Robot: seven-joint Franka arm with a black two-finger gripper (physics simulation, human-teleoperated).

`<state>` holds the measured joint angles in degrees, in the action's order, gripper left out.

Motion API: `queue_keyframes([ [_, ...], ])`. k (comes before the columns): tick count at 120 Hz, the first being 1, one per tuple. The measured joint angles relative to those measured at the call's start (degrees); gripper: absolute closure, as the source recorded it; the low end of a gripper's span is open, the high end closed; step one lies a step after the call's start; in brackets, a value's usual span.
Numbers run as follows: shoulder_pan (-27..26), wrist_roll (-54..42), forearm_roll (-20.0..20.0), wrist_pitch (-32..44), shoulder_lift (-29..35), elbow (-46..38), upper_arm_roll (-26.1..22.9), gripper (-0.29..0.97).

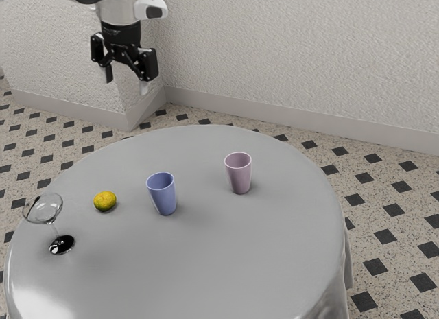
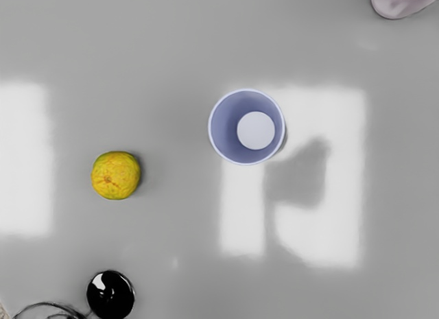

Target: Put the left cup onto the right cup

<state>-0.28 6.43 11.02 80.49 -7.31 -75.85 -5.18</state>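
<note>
A black gripper hangs high above a round grey surface, its fingers spread apart and holding nothing. Two upright, empty cups stand apart on the surface: a blue cup and, toward the exterior view's right, a mauve cup. A yellow-green citrus fruit lies near the blue cup's other side, with an upright wine glass beyond it.

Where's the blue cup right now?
The blue cup stands upright near the middle of the table, between the orange on the exterior view's left and the pink cup on its right, touching neither.
</note>
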Motion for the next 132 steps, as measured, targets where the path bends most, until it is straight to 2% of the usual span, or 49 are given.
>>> queue_keyframes([
  [32,0.1,1.4,-0.5,5.0,-1.3,-4.7,0.5,0.00],
  [66,0.7,5.9,-2.5,17.8,-1.6,-17.7,1.7,0.00],
  [103,2.2,10.5,-3.5,29.7,-6.2,-23.0,2.0,0.00],
  [132,2.1,14.3,-3.7,36.3,-8.9,-24.8,0.6,0.00],
])
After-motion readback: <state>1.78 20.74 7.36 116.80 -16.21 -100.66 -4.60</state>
